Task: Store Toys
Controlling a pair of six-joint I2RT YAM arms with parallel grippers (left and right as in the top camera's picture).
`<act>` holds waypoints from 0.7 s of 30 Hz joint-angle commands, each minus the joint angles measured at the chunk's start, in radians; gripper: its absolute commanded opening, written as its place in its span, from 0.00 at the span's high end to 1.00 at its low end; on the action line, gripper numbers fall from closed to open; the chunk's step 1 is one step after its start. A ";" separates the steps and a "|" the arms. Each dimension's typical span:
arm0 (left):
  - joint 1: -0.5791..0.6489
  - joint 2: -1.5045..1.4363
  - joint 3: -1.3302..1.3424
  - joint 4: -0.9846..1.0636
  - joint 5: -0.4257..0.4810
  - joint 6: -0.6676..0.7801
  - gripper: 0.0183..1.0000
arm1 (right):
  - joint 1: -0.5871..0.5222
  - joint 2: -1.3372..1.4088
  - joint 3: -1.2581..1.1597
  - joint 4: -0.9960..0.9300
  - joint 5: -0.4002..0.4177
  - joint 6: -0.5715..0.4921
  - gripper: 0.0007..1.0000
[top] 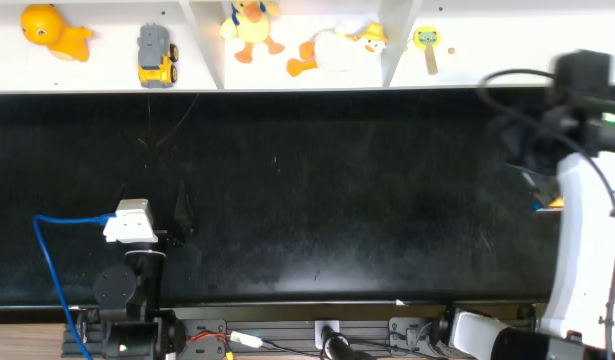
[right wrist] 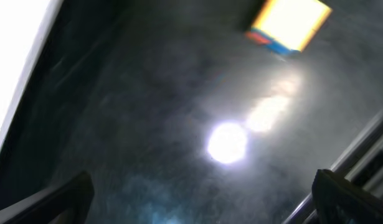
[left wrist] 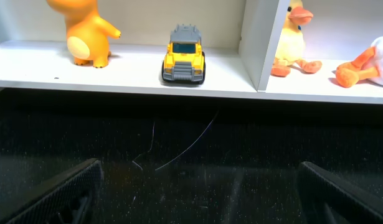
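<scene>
- Left gripper (left wrist: 198, 168): its fingers (left wrist: 66, 190) stand wide apart with nothing between them. It is held well above the black table (top: 337, 200), on the near left side, and faces the far shelf.
- Right gripper (right wrist: 200, 183): the fingers are likewise spread apart and hold nothing. It is raised over the right end of the table and looks down on the surface.
- Yellow block (right wrist: 289, 23): it has red and blue on its side faces. It lies on the table at the right end, apart from the right gripper and outside the shelf. The top view shows a sliver of it just beside the right arm.
- Glare spot (right wrist: 227, 142): a bright reflection on the table surface between the right gripper and the block.
- White shelf (top: 287, 85): it runs along the far edge of the table, and two upright dividers split it into compartments.
- Left compartment: an orange duck figure (left wrist: 85, 31) stands upright at the left. A yellow truck (left wrist: 184, 56) is to its right, on its wheels with its front toward the near side. The two are apart.
- Middle compartment: a yellow duck plush (left wrist: 291, 37) sits upright just right of the divider (left wrist: 263, 43). A white duck plush (top: 337, 48) lies on its side to the right of that, orange feet pointing left.
- Right compartment: a small green toy (top: 427, 42) with a tan handle lies alone.
- Blue cable (top: 62, 225): it loops from the left arm's wrist toward the near left corner.
</scene>
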 commanded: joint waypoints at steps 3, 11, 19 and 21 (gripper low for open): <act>-0.007 -0.012 -0.008 0.002 -0.009 -0.015 0.00 | -0.242 -0.009 -0.001 0.033 -0.009 0.005 0.00; -0.007 -0.012 -0.008 0.002 -0.009 -0.015 0.00 | -0.362 -0.008 -0.190 0.232 -0.008 -0.008 0.00; -0.007 -0.012 -0.007 0.002 -0.008 -0.015 0.00 | -0.378 0.017 -0.405 0.452 -0.005 -0.008 0.00; -0.007 -0.012 -0.008 0.002 -0.009 -0.015 0.00 | -0.378 0.037 -0.439 0.499 -0.001 -0.010 0.00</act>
